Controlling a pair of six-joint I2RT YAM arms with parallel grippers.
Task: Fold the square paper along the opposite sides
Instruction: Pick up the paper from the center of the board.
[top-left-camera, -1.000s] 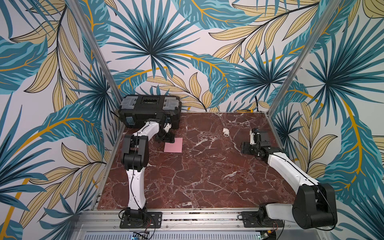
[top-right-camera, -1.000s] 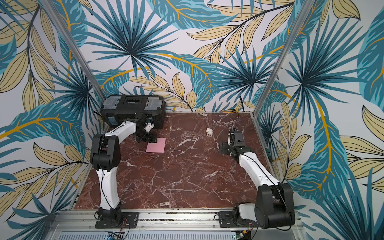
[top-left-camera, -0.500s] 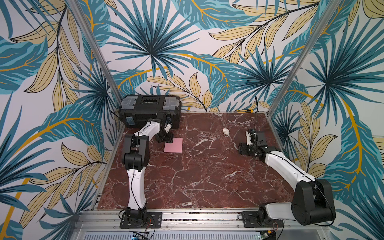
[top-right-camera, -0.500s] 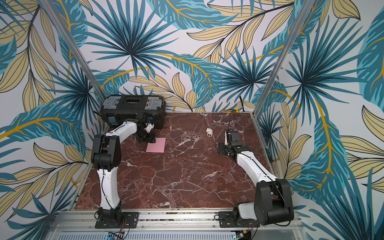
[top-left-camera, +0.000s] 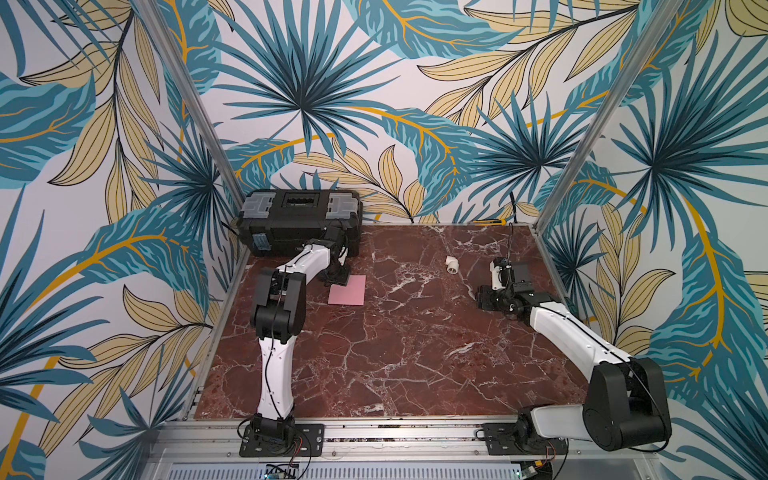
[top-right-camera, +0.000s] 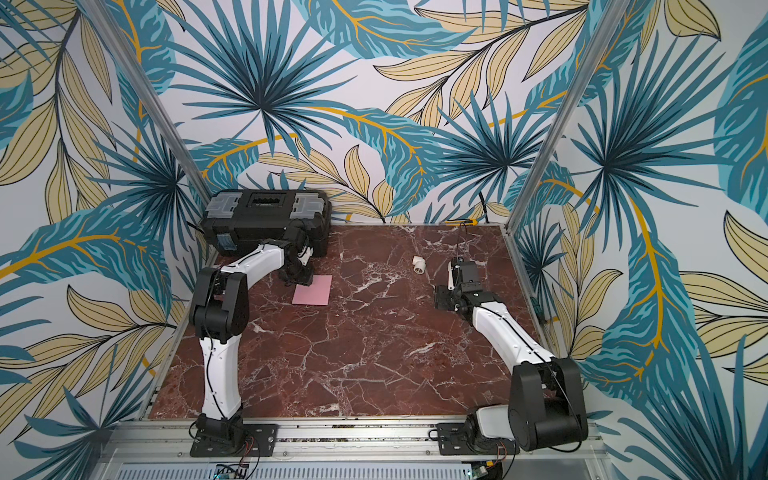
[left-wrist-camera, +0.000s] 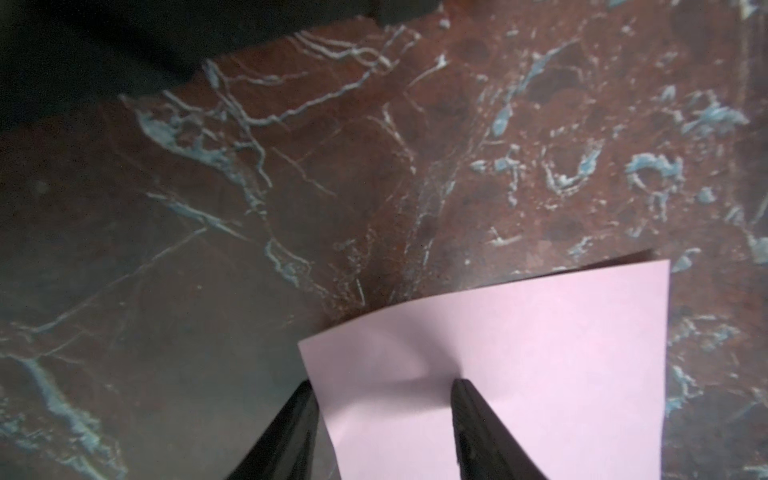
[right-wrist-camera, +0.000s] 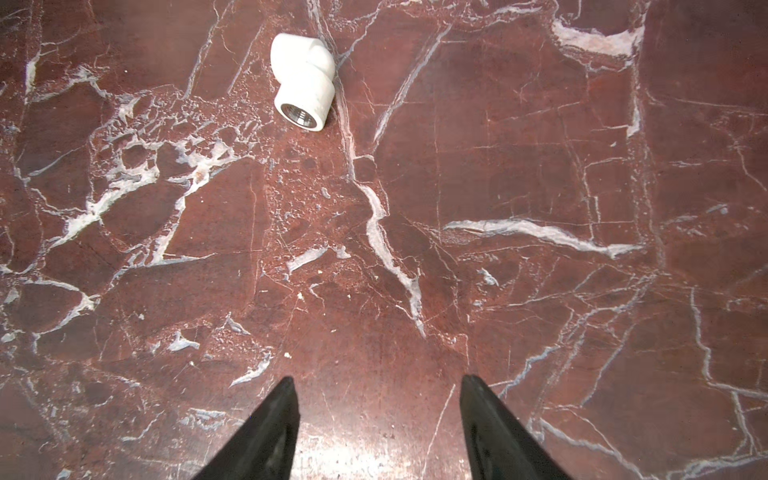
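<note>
In the left wrist view the picture's edge is cutting off the square paper (left-wrist-camera: 519, 353) and cropping the left gripper (left-wrist-camera: 382, 384) to two dark finger ends. The black toolbox (left-wrist-camera: 83, 41) is appearing there only as a dark blur running out of frame. In both top views the left gripper is covering one corner of the square paper, and the left arm (top-left-camera: 305, 264) is hiding part of the black toolbox's front. The right wrist view is cropping the right gripper (right-wrist-camera: 378, 380) likewise. A small yellow object (top-left-camera: 488, 222) at the marble table (top-left-camera: 415, 353)'s far edge is recognisable as a utility knife.
</note>
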